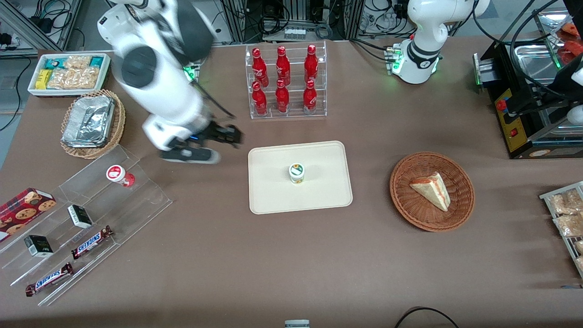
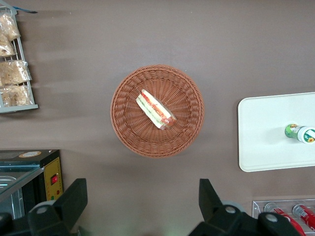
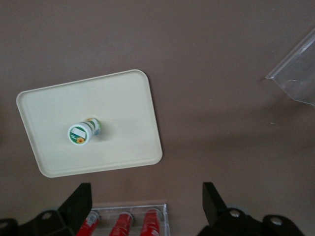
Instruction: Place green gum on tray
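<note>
Pincer (image 3: 142,206) hangs above the desk (image 1: 273,255) just off the tray (image 1: 268,200), toward the working arm's end, fingers spread wide with nothing between them. The step in hand looks like withdrawal after release, and it would be done well by lifting clear without swinging back over the tray, since a brush from arm or finger could topple the upright bottle. Green gum (image 1: 297,173) stands near the tray's middle: small cylinder, white lid with green round label facing up, green and yellow body, clear of every rim.
</note>
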